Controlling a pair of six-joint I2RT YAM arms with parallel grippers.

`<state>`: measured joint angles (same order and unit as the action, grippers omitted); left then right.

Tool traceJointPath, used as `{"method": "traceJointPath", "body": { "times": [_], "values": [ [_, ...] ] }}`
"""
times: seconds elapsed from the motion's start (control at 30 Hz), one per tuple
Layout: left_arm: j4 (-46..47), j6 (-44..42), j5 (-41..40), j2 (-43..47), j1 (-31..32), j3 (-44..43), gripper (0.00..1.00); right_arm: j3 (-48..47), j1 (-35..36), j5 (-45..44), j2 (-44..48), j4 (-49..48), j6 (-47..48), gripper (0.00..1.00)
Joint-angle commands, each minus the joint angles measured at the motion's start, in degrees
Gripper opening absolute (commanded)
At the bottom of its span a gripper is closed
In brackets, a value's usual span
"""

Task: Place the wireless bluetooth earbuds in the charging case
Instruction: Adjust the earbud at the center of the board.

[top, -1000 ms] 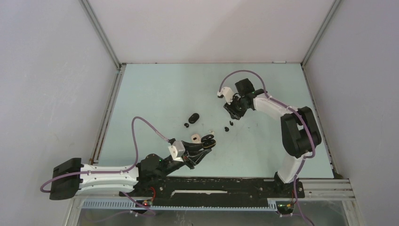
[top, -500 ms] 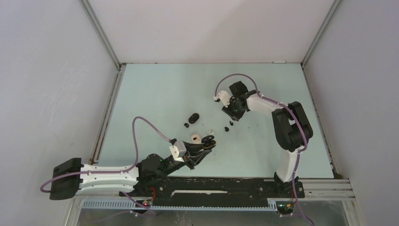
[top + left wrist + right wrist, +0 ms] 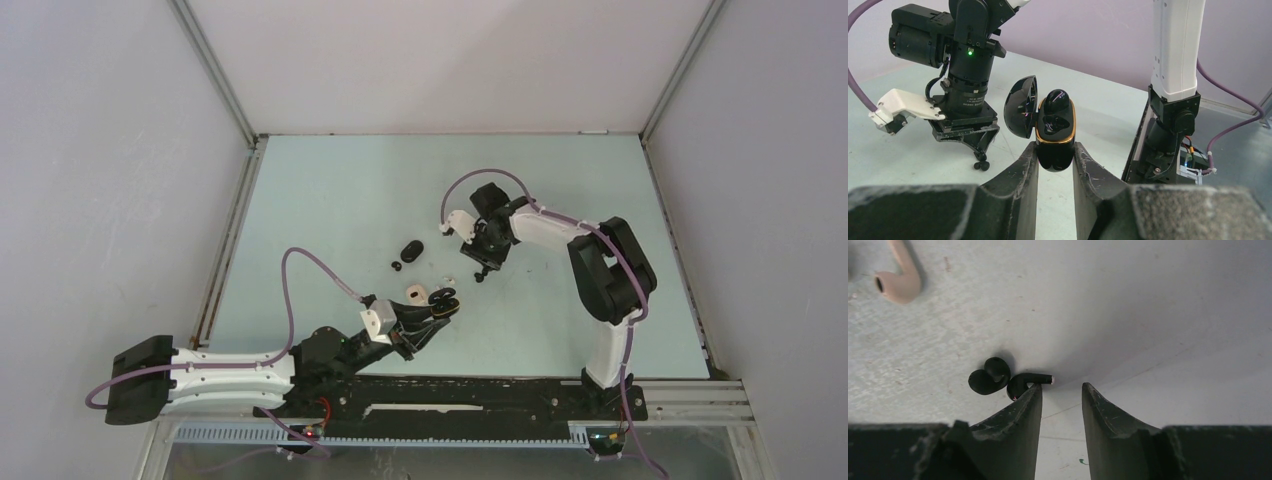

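Right wrist view: R end effector (image 3: 1062, 390) has jaws apart w/ nothing btwn them. Black bud (image 3: 998, 374) lies on counter (image 3: 1148, 315) touching one fingertip, outside the gap, so closing now would prob. miss or flick it away. L end effector (image 3: 1055, 150) is clamped on open case (image 3: 1055, 137) w/ seated bud (image 3: 1056, 101); a tilt could spill it.

- Left gripper (image 3: 444, 304) was held high near the front edge of the table (image 3: 330, 190), closed on a black case (image 3: 441, 296).
- Cream case (image 3: 412, 293) lay just beside that gripper.
- Right gripper (image 3: 481, 264) pointed down at mid-table, directly over black earbuds (image 3: 480, 276).
- Second black case (image 3: 410, 248) and a small black bud (image 3: 398, 266) lay further left.
- Whitish bud (image 3: 447, 277) lay between the two groups.
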<state>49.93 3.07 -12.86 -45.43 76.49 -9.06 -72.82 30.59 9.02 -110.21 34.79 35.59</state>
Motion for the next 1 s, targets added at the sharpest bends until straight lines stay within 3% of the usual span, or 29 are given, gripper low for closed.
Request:
{"method": "traceJointPath", "body": {
  "times": [0.0, 0.4, 0.97],
  "values": [
    [1.66, 0.63, 0.8, -0.13, 0.16, -1.22, 0.0, -1.16, 1.84, 0.72, -0.65, 2.75, 0.72, 0.39],
    [1.67, 0.93, 0.73, -0.49, 0.2, -1.09, 0.0, -1.17, 3.75, 4.91, -0.41, 6.4, 4.18, 0.43],
    [1.42, 1.41, 0.24, 0.72, 0.2, -0.51, 0.0, -1.18, 6.48, 15.43, 3.24, 15.18, 18.49, 0.48]
  ]
}}
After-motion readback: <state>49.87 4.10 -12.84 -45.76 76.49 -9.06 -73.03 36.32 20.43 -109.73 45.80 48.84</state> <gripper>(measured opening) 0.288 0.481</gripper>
